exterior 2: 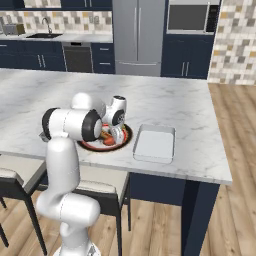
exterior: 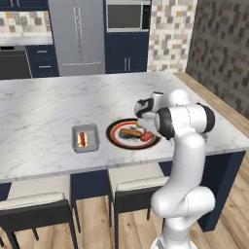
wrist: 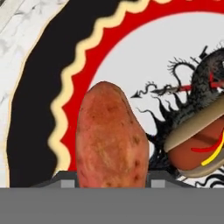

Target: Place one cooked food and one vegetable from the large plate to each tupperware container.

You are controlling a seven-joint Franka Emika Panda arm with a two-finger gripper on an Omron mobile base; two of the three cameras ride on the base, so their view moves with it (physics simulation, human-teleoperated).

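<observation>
Between my gripper (wrist: 112,186) jaws, closed on it: reddish-brown vegetable (wrist: 111,140), long axis pointing 12 o'clock; hot dog (wrist: 201,148) at 3 o'clock

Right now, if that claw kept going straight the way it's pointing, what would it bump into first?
The reddish-brown sweet potato lying on the plate. The claw already sits at its near end, apparently closed on it. Straight past it comes the plate's surface, though depth is hard to judge.

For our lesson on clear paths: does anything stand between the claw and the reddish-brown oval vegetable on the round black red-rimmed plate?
Nothing visible does. The claw has its tips against both sides of the reddish-brown oval vegetable on the round black red-rimmed plate; the hot dog in a bun lies beside it, apart.
</observation>
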